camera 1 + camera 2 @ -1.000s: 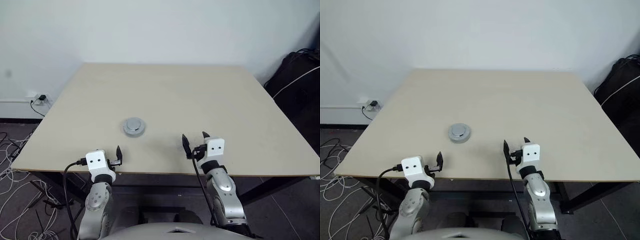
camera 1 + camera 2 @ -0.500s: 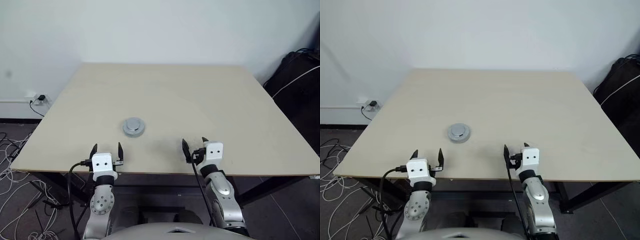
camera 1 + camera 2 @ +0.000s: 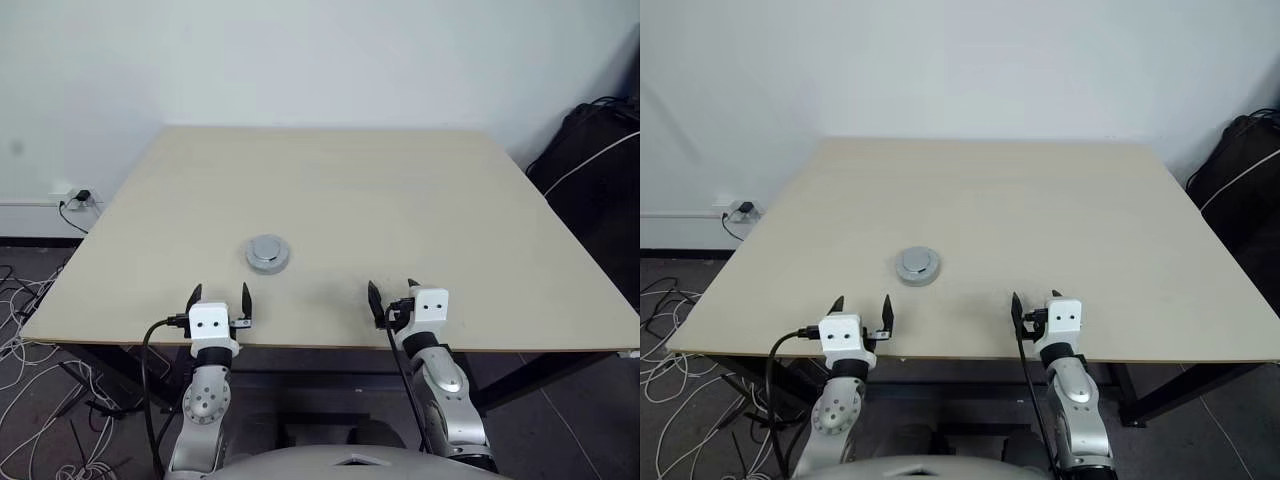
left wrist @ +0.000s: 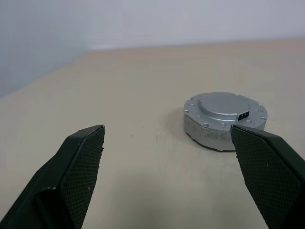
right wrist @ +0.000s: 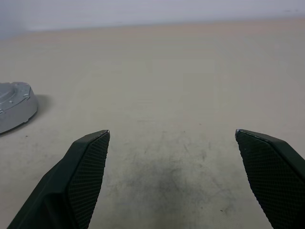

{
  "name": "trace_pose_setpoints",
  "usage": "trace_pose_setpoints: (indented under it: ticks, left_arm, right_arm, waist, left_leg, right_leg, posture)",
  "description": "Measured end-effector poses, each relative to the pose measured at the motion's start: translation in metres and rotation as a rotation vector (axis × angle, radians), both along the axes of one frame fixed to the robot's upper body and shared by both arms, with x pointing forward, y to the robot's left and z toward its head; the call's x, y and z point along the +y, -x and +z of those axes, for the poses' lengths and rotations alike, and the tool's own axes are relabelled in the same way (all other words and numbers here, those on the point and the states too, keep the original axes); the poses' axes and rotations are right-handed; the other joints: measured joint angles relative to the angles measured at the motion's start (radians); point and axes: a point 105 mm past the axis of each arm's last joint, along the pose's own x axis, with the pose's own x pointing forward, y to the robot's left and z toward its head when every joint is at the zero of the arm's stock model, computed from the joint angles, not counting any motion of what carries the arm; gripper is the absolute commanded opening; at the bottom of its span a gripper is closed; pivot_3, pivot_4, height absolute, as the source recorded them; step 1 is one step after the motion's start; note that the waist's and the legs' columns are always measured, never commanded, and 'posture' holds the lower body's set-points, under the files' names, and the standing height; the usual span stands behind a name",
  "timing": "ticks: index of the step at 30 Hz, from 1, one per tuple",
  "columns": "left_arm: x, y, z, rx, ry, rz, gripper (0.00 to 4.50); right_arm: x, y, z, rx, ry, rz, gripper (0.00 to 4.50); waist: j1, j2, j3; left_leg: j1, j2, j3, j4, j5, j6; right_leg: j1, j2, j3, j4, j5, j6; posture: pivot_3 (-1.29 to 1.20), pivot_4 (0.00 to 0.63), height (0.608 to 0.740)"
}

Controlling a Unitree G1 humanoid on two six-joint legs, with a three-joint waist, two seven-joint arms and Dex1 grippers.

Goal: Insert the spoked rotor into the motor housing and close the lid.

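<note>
Right now the lid sits closed on the motor housing, a silver disc resting left of centre on the pale table. Near the table's near edge, the left pincer and the right pincer both hover with fingers spread wide, holding nothing, well apart from the disc.

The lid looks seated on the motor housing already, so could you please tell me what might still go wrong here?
1. The lid covers the housing, so the pictures cannot show whether a rotor is inside.
2. Both the left tool and the right tool hang open near the table edge, so any lid check probably needs a reach.
</note>
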Motion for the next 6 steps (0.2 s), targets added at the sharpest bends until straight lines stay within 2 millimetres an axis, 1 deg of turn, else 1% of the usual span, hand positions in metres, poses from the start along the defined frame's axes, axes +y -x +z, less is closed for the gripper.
trace_pose_setpoints:
  ticks: [6]
  left_arm:
    - [-0.002,-0.001,0.0002,0.0,0.001,-0.017,4.47]
  right_arm:
    - [-0.0003,-0.0001,0.0002,-0.003,-0.001,-0.006,4.5]
  waist:
    - [0.0,0.0,0.0]
  left_leg:
    - [0.0,0.0,0.0,0.0,0.0,0.0]
  right_leg:
    - [0.0,0.0,0.0,0.0,0.0,0.0]
  posture:
    - [0.0,0.0,0.74]
